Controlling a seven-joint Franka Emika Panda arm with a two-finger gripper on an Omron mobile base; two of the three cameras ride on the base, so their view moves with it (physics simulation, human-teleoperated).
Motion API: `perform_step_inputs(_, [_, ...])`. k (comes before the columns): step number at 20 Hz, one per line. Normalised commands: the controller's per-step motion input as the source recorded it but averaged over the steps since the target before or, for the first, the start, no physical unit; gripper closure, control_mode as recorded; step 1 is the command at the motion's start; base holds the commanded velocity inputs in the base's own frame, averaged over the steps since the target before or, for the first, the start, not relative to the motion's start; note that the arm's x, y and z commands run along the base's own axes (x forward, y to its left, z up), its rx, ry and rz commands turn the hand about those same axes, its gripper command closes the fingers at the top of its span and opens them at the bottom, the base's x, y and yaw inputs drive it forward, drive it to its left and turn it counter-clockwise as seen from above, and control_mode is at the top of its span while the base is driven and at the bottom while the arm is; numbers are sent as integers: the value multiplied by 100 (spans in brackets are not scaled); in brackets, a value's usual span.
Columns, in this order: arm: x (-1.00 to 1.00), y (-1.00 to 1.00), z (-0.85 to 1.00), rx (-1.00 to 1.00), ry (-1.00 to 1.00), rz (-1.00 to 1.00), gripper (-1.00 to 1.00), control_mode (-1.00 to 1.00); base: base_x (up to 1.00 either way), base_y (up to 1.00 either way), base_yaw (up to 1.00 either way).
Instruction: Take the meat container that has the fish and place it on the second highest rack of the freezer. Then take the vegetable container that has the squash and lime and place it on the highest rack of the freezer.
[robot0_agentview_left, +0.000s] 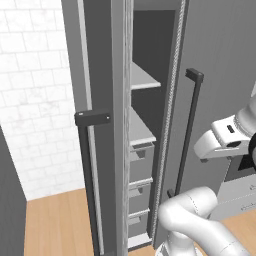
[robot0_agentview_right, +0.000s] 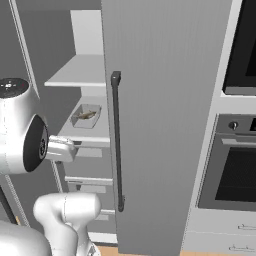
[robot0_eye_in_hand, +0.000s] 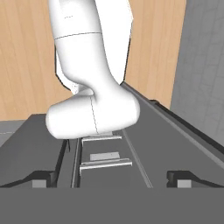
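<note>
Fish container (robot0_agentview_right: 86, 116) sat on a shelf (robot0_agentview_right: 82, 134) inside the open freezer, the second shelf down among those visible in the right base view, with a small fish lying in the clear tray. Above it ran another shelf (robot0_agentview_right: 77, 72), bare on the part that showed. Just to the right, the tall grey door (robot0_agentview_right: 165, 125) with its long dark handle (robot0_agentview_right: 117, 140) hung between the camera and much of the freezer interior, hiding the right side of both shelves. A dark oven (robot0_agentview_right: 235, 175) stood further right. The robot's white arm (robot0_agentview_right: 30, 145) rose at the lower left, its round joint covering the left end of the lower shelf, and drawers (robot0_agentview_right: 90, 182) showed beneath.

In the left base view, the freezer was seen through the narrow gap between two doors. The near door (robot0_agentview_left: 100, 125) with its handle bracket (robot0_agentview_left: 92, 118) blocked the left part of the interior, and the far door (robot0_agentview_left: 215, 75) with its handle (robot0_agentview_left: 190, 130) closed off the right. Two shelf edges (robot0_agentview_left: 145, 82) and stacked drawers (robot0_agentview_left: 141, 165) showed in the gap. The container was hidden there. White arm links (robot0_agentview_left: 225, 140) crossed the right side.

In the hand view, the camera looked down past the robot's own body at a wooden floor (robot0_eye_in_hand: 26, 52). The fingers were spread wide and held nothing.
</note>
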Motion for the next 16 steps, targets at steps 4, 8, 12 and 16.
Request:
perform_step_inputs(4, [0,0,0,0,0,0,-100,100,-29,-11,0])
perform_step_inputs(8, [0,0,0,0,0,0,-100,100,-44,-48,19])
perform_step_inputs(12, [0,0,0,0,0,0,-100,100,-49,-90,36])
perform_step_inputs(16, [0,0,0,0,0,0,-100,100,-52,-100,33])
